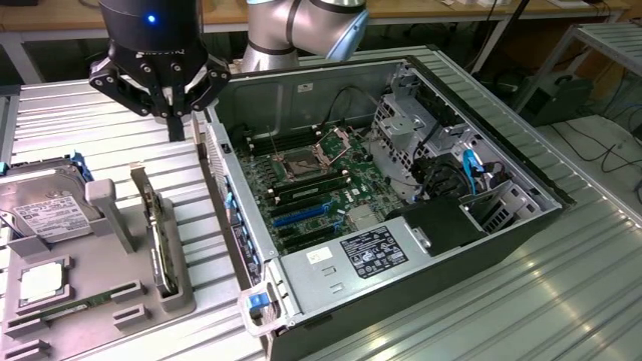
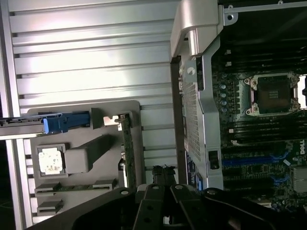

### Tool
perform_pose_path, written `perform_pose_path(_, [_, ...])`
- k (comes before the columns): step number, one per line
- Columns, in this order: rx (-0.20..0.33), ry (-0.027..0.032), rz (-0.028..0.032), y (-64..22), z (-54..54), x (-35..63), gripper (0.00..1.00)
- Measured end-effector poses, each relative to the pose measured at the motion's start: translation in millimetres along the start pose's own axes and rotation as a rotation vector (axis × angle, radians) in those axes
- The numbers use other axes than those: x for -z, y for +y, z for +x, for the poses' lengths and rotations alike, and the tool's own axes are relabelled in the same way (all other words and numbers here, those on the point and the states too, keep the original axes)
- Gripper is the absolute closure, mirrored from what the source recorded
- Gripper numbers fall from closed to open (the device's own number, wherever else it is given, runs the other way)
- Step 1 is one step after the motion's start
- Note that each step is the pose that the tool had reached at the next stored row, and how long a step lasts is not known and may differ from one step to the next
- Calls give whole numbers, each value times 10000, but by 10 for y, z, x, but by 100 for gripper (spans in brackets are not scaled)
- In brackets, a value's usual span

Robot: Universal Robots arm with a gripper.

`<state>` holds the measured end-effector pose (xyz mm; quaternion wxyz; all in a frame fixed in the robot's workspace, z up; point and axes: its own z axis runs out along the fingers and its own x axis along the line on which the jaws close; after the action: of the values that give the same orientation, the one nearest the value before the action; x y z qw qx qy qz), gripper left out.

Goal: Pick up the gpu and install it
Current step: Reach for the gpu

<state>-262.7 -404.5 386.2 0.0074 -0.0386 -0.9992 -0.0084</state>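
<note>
**1. Gripper.** We find the gripper [image 1: 177, 126] hanging over the ribbed metal table [image 1: 60, 113]. It sits between the grey holder tray [image 1: 120, 271] and the open computer case [image 1: 401, 248], close to the case's side wall. Its 2 fingers are pressed together with nothing between them, and the tips point down. In the wrist view, the gripper [image 2: 163, 175] is over bare table beside the tray [image 2: 108, 143].

**2. gpu.** We see the gpu [image 1: 158, 252] standing on its long edge in a slot along the tray side nearest the case. It is not touched and sits apart from the gripper. The wrist view shows the gpu [image 2: 126, 148] edge-on.

**3. Surroundings.** On the tray, 1 hard drive [image 1: 45, 207] sits toward the exterior view's left, and 1 processor chip [image 1: 42, 282] lies flat in a pocket. Inside the case, the motherboard [image 1: 321, 195] faces up, with its CPU socket [image 2: 271, 93] exposed.
</note>
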Motion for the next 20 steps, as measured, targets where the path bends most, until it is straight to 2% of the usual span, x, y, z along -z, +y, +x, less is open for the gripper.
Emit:
perform_pose_path(6, [1,57,4,1,13,-17,89])
perform_pose_path(11, [-2,137,13,1,16,-38,89])
perform_pose_path(14, [-3,197,17,1,15,-60,89])
perform_pose_path(20, [-6,356,30,0,15,-104,89])
